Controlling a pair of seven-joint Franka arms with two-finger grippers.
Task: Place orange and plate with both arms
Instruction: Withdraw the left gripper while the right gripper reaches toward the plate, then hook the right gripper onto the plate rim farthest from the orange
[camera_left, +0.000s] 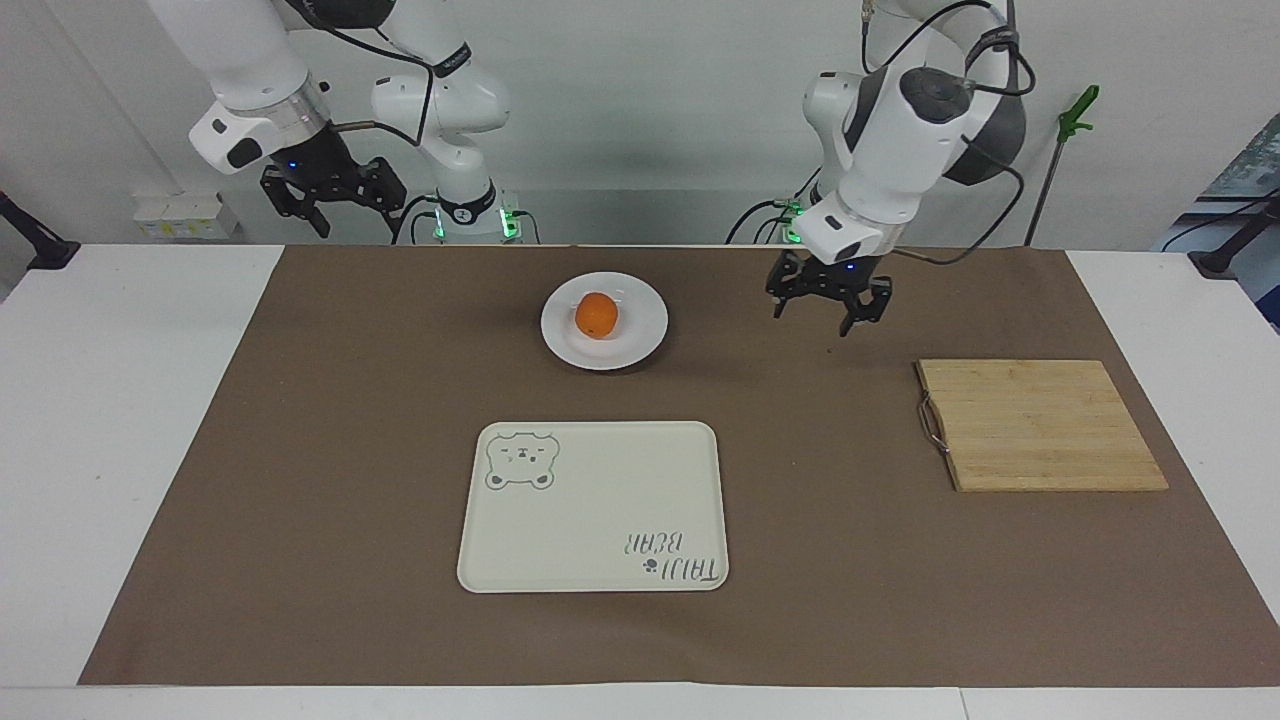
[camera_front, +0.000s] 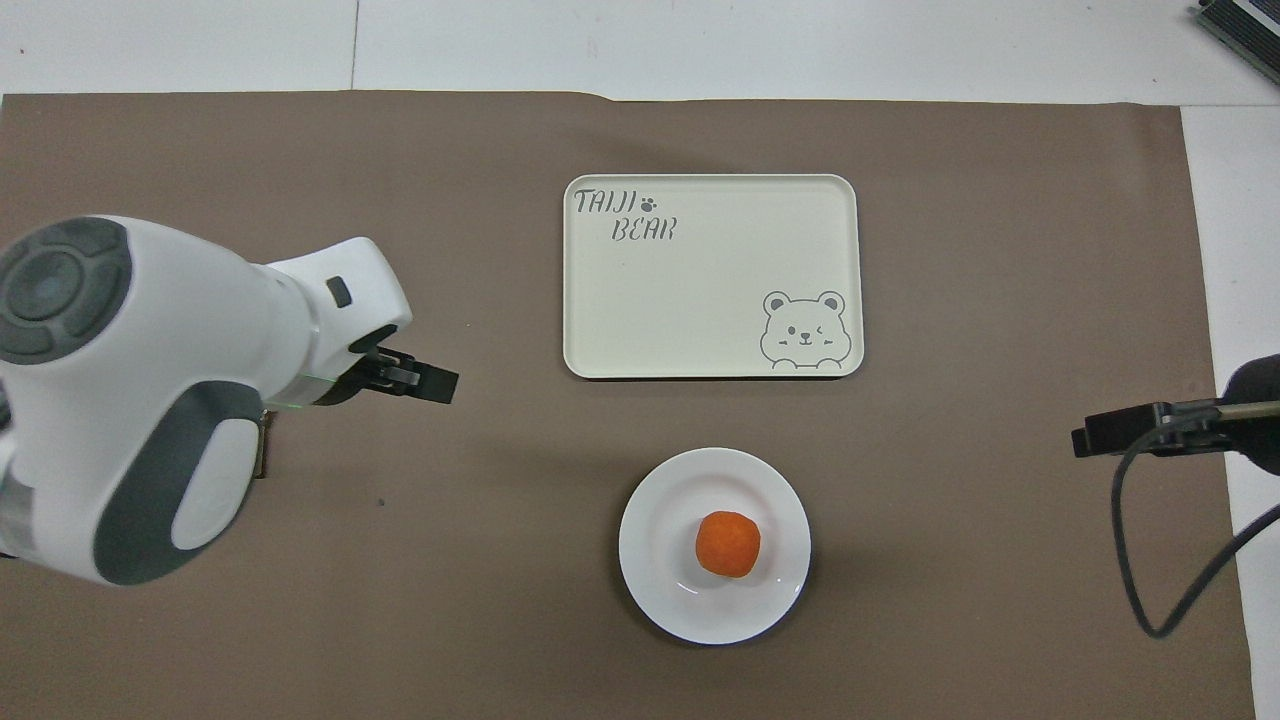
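Likely slick and breakable, plate (camera_left: 604, 350) bearing orange (camera_left: 597, 315), best pinched at rim; left gripper (camera_left: 828, 308) and right gripper (camera_left: 334, 200) spread, empty.

A plain white wall (camera_left: 620, 120) is standing just past the white table (camera_left: 120, 420), a brown mat (camera_left: 330, 480) is covering the table's middle, evenly lit.

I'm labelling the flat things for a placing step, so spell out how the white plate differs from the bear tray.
The plate is round and glossy white; the tray is rectangular with rounded corners and cream.
The plate is plain and holds the orange; the tray bears a bear drawing and "TAIJI BEAR" lettering and holds nothing.
The plate is smaller and lies nearer to the robots than the tray.
Both lie flat on the brown mat, with raised rims.
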